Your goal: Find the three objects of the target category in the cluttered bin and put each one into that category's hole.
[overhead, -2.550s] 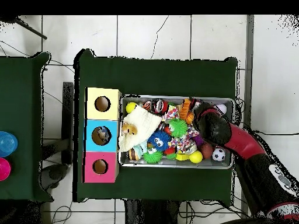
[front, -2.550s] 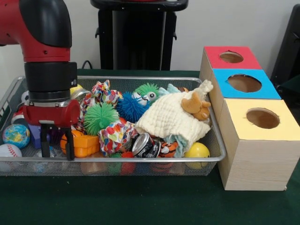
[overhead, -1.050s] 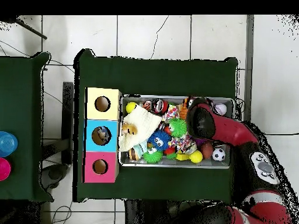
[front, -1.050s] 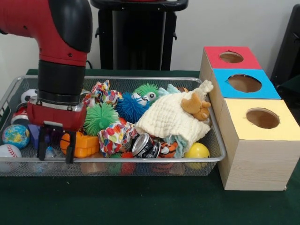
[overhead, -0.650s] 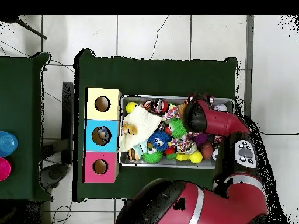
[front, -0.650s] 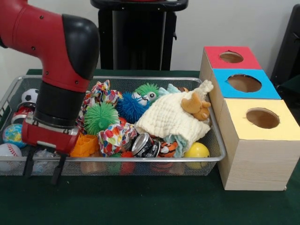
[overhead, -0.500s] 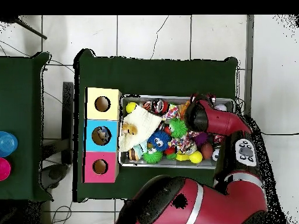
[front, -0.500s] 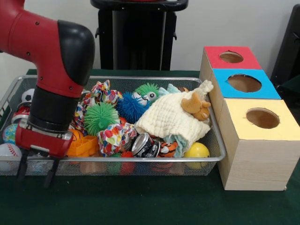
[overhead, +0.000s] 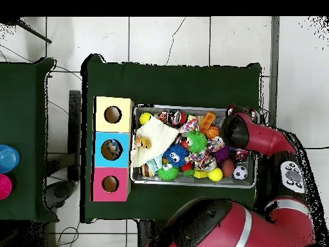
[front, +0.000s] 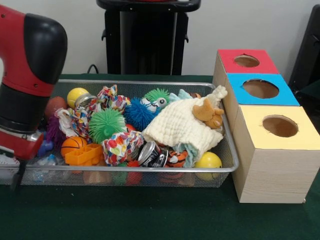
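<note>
Right now your end effector [front: 17, 177] hangs at the bin's [front: 150, 172] left near corner; it is wide open. Right of the bin sits the box [front: 270, 135] with three holes.

Mesh bin [overhead: 252, 183] of toys, three-hole box [overhead: 113, 148] beside it, red arm [overhead: 260, 138] over bin's end
</note>
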Controlling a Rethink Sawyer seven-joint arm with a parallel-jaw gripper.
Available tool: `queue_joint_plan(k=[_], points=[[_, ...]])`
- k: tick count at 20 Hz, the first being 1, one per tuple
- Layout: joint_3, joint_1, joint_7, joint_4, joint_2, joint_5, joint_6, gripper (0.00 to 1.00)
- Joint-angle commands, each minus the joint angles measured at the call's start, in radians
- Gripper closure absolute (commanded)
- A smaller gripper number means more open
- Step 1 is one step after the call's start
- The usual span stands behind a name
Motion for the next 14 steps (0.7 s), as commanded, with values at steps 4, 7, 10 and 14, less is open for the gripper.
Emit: queue_joint_plan(k=[4, 7, 10, 14], points=[[0.106, -0.054, 0.009, 0.153, -0.120, 0.013, 0.278, 0.00], [0.106, -0.045, 0.007, 0.159, -0.152, 0.020, 0.334, 0.00], [0.116, -0.044, 0.014, 0.174, -0.180, 0.029, 0.369, 0.00], [0.147, -0.060, 0.015, 0.167, -0.206, 0.064, 0.449, 0.00]])
